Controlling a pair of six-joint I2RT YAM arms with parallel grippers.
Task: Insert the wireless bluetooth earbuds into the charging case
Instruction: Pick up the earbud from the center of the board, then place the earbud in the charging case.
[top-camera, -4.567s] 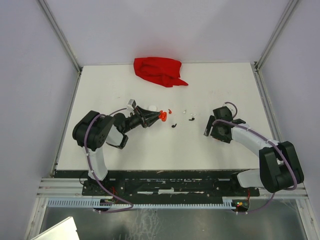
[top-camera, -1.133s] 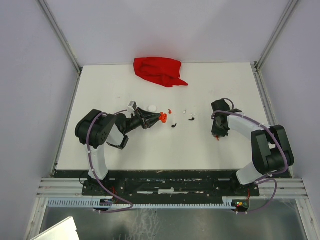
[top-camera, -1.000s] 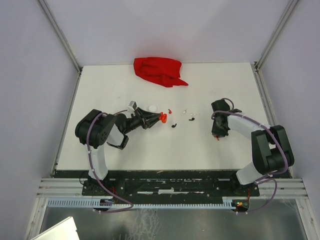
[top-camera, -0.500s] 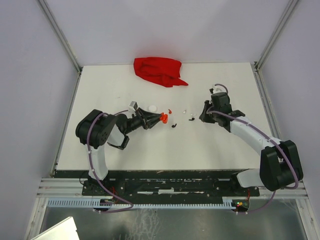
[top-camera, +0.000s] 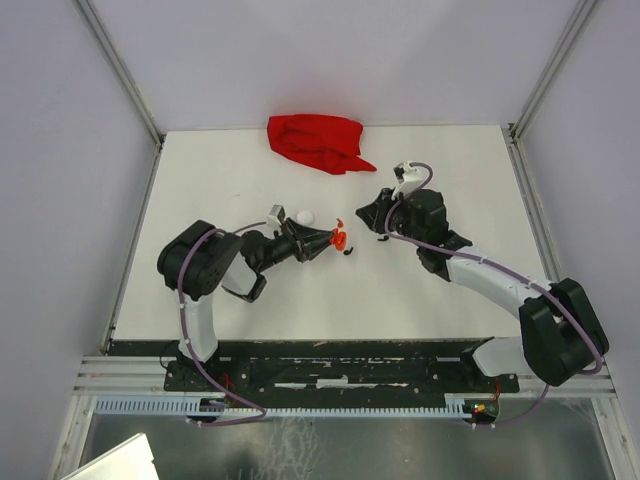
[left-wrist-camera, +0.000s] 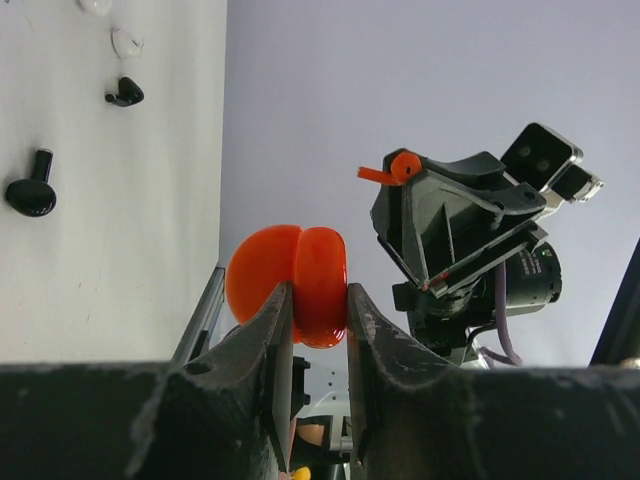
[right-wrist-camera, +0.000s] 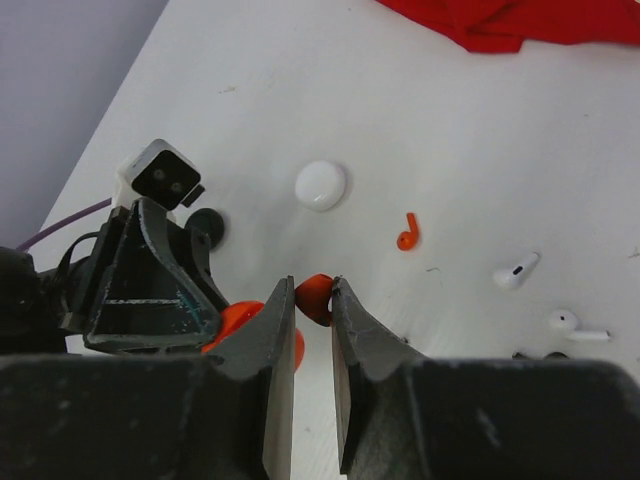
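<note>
Trouble could come if the right gripper, pinching a red bud in its tips, misses the red case that the left gripper squeezes tight close by, for the bud is tiny and could slip out and drop onto the table.

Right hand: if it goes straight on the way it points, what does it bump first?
Likely the orange-red case in the left gripper, just ahead. Depth is hard to judge.
</note>
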